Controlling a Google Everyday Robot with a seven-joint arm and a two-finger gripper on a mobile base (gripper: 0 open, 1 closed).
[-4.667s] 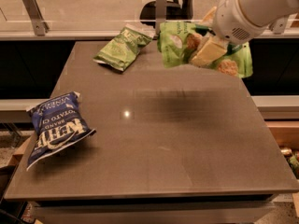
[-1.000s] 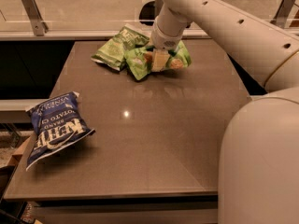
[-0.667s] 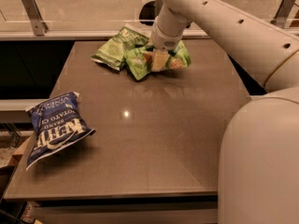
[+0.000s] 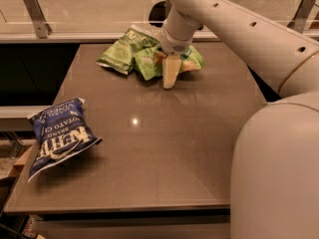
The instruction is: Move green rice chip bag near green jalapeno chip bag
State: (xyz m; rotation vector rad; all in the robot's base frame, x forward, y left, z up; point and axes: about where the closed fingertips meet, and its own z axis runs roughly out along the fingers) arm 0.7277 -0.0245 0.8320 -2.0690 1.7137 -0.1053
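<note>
On the far side of the brown table [image 4: 164, 148] the green rice chip bag [image 4: 192, 61] lies flat, long axis left to right, its left end touching the green jalapeno chip bag [image 4: 122, 51] — the gripper [image 4: 169, 73] sits over its middle, open, not holding it

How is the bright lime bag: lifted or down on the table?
Down: the green rice chip bag lies on the table, against the green jalapeno chip bag, with the gripper at its front edge.

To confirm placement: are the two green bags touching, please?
Touching: camera view shows the green rice chip bag overlapping the green jalapeno chip bag; the gripper is over the former.
</note>
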